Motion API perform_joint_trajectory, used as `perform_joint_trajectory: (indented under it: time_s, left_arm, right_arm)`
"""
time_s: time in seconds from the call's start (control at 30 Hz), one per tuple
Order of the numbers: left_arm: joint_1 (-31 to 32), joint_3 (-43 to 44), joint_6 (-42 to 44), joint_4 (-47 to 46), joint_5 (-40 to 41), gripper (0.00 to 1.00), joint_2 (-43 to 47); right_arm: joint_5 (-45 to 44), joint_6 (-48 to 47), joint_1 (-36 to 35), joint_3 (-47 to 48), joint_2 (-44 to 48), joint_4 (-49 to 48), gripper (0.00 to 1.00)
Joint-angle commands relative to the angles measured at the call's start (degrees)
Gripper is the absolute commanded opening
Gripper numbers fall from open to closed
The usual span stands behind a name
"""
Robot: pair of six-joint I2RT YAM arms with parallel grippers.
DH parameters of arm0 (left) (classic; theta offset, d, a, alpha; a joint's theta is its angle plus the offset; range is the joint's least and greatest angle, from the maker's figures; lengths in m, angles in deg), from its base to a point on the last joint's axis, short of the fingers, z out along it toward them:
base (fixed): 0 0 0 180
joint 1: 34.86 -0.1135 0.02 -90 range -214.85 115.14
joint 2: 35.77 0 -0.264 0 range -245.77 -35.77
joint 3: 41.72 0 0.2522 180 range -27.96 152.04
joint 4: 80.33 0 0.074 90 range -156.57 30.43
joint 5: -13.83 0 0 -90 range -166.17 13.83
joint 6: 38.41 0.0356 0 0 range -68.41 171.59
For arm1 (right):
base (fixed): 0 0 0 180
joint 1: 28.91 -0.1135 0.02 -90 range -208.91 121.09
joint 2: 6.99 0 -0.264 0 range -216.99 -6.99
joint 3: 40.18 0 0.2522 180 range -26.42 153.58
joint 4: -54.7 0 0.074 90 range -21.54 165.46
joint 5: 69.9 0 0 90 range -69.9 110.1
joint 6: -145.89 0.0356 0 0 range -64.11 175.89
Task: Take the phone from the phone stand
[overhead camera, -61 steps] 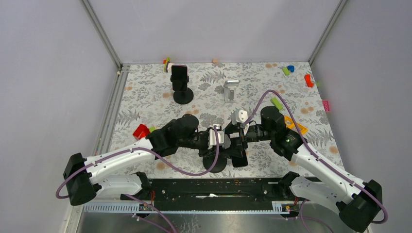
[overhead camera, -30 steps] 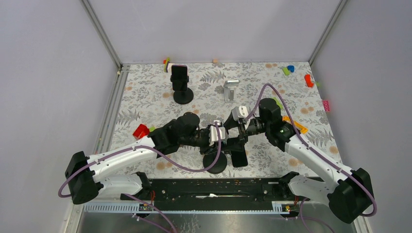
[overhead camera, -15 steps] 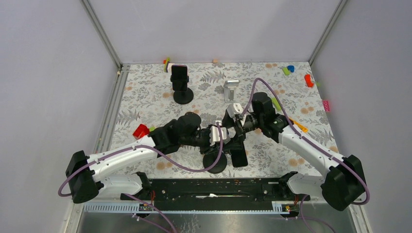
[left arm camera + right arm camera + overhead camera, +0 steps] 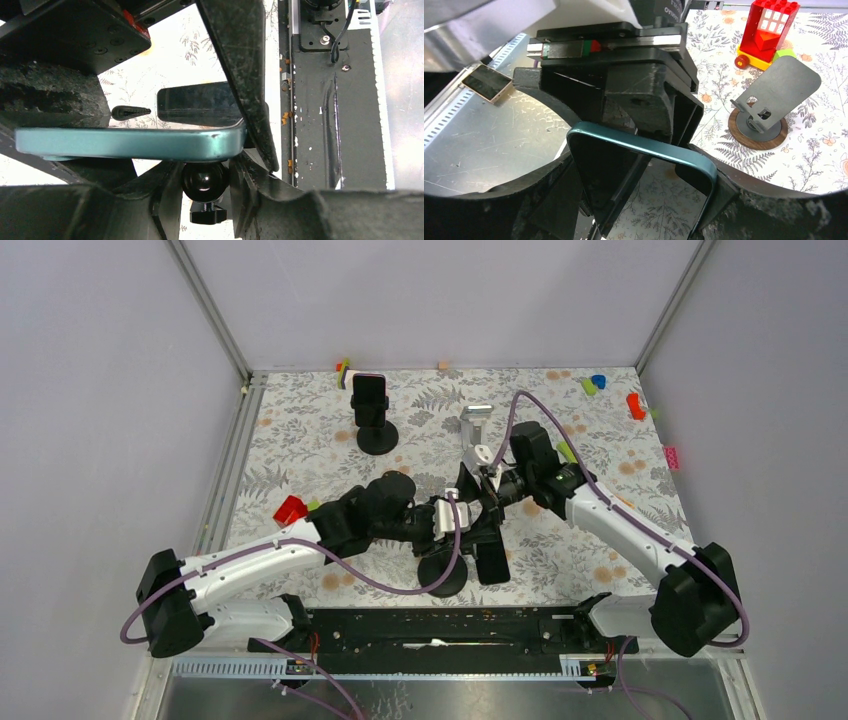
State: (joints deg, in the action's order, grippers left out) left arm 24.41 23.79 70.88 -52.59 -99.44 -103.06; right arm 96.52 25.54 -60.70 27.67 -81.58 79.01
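The phone (image 4: 644, 149) has a teal rim and a dark glass face. My right gripper (image 4: 639, 195) is shut on it, one finger on each long edge. In the left wrist view the phone (image 4: 130, 142) lies edge-on just above the black ball joint of the phone stand (image 4: 205, 179). My left gripper (image 4: 205, 184) is shut on that ball joint. In the top view both grippers meet at the table's near middle: the left gripper (image 4: 452, 522), the right gripper (image 4: 478, 500), and the stand's round black base (image 4: 440, 578) below them. The stand's clamp is hidden.
A dark phone (image 4: 490, 565) lies flat beside the base. A second black stand with a phone (image 4: 370, 410) and a silver stand (image 4: 475, 423) are at the back. A red block (image 4: 291, 510) lies left, and coloured blocks (image 4: 635, 405) far right.
My right arm has swung its elbow toward the back and left, turning the wrist over the stand with the phone in its grip. My left arm has barely moved.
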Motion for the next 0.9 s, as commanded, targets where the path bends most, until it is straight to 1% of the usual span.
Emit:
perform_joint_trajectory:
  time_s: [0.0,0.2,0.47,0.7,0.87]
  left_arm:
    - [6.6,1.6,2.3,-4.4,-12.6,0.0,-1.3]
    - [6.7,1.0,2.2,-4.3,-12.5,0.0,-0.5]
    - [6.7,0.3,2.2,-4.7,-12.8,0.0,0.4]
    - [6.7,1.2,3.1,-3.1,-15.5,0.0,1.3]
    - [6.7,4.0,5.6,1.2,-19.1,0.0,-0.9]
  right_arm:
    - [-14.5,-6.7,4.6,5.0,-4.3,-5.1,0.0]
    - [-12.5,-6.8,6.0,5.6,-4.4,-3.8,0.0]
    - [-11.1,-6.3,6.1,3.5,-2.8,-3.6,0.0]
    - [-9.4,-6.6,6.0,0.6,2.2,-0.8,0.0]
    - [-8.3,-5.5,6.0,-2.1,7.2,-0.9,0.0]
